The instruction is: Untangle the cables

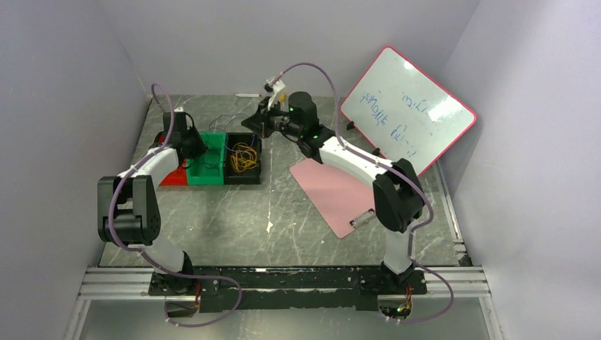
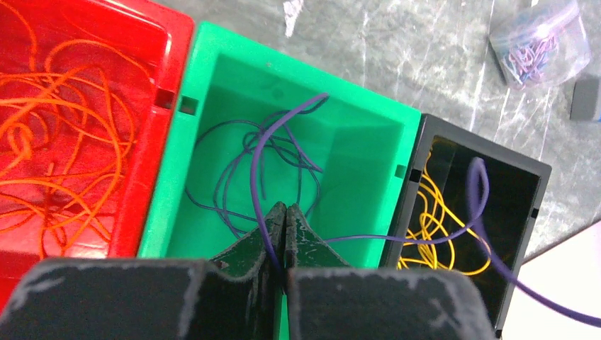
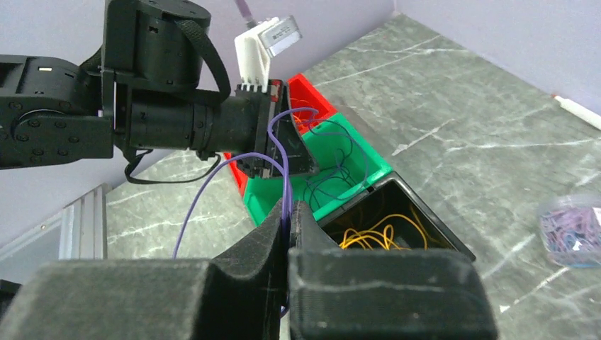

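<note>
A thin dark purple cable (image 2: 259,152) runs between both grippers. My left gripper (image 2: 285,207) is shut on it above the green bin (image 2: 361,156), where more purple cable loops lie. My right gripper (image 3: 289,205) is shut on the same cable (image 3: 285,173), which arcs across to the left gripper (image 3: 283,142). Orange cables (image 2: 42,117) lie in the red bin (image 2: 145,184). Yellow cables (image 2: 432,212) lie in the black bin (image 2: 489,147). In the top view the left gripper (image 1: 193,147) is over the bins and the right gripper (image 1: 261,120) is behind them.
A pink clipboard (image 1: 336,191) lies under the right arm. A whiteboard (image 1: 407,106) leans at the back right. A clear bag of small clips (image 3: 570,230) lies on the table beyond the black bin. A pen (image 3: 577,110) lies near the far wall.
</note>
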`<action>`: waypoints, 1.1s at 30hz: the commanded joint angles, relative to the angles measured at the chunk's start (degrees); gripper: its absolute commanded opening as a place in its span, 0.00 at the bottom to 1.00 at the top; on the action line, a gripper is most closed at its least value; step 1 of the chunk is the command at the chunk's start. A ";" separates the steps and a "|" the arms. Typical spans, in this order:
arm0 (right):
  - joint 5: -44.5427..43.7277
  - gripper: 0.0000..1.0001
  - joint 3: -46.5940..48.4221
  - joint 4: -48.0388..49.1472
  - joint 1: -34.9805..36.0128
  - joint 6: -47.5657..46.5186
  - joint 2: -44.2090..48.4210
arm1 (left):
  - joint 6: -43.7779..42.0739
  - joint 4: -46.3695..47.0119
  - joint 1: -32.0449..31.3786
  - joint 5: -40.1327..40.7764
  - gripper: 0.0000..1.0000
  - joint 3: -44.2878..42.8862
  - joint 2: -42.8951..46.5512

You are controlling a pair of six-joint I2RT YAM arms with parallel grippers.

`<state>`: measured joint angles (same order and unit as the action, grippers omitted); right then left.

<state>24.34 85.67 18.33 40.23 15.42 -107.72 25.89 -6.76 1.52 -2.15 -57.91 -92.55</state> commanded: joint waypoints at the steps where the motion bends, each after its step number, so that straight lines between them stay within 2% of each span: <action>1: 2.24 0.00 5.50 -2.61 0.57 -2.50 -4.32 | 0.39 1.92 0.21 -4.03 0.07 -0.70 0.32; 3: 1.51 0.00 7.27 -3.73 0.62 -2.52 -6.09 | 0.73 0.99 0.15 -2.58 0.13 0.27 2.17; 4: 1.44 0.00 8.26 -4.22 0.70 -2.58 -6.76 | 0.86 0.45 0.15 -1.76 0.21 0.64 3.25; 7: 1.58 0.00 9.49 -4.57 0.78 -2.75 -7.67 | 1.37 -1.06 0.15 0.46 0.35 2.08 7.32; 11: 1.50 0.00 11.54 -5.67 1.12 -3.28 -10.85 | 2.61 -1.94 0.15 2.10 0.45 4.87 12.99; 22: -3.41 0.00 23.40 -13.77 4.28 -6.28 -20.24 | 1.59 -7.13 0.19 2.77 0.52 6.17 24.40; 33: -19.25 0.00 37.24 -21.83 8.46 -8.38 -30.79 | -6.47 -16.97 0.24 7.89 0.57 5.60 37.98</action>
<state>13.08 118.96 -0.08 47.55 8.27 -136.05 23.55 -18.94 1.52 2.79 -51.59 -56.51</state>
